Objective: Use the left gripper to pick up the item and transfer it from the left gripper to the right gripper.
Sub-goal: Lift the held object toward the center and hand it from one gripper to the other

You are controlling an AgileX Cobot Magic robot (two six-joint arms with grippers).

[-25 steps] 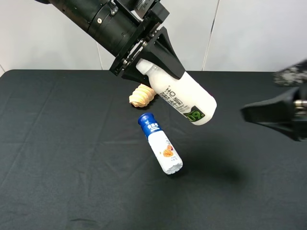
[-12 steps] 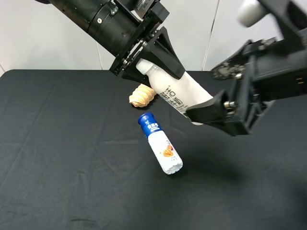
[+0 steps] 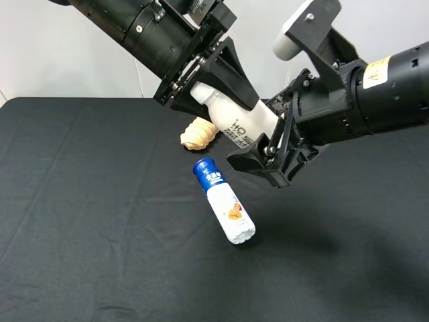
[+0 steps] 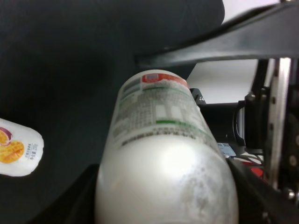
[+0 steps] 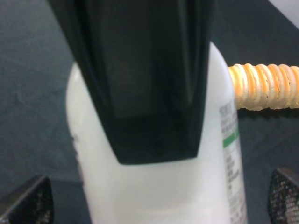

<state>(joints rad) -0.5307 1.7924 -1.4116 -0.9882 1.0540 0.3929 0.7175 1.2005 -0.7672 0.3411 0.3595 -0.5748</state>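
Since a moment ago the right gripper [image 3: 253,154] has swung in from the right. Its jaws now sit spread wide on either side of the item's [image 3: 242,127] lower end, not closed on it. The item hangs tilted in the air above the black table [image 3: 80,201], cap uppermost, clamped near its neck by the left gripper [image 3: 241,100]. Below it lie the blue-capped bottle [image 3: 224,200] and, just behind, the ridged pastry [image 3: 198,133].

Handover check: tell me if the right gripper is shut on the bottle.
Open. The right gripper straddles the bottle; its pads stand clear of both sides.
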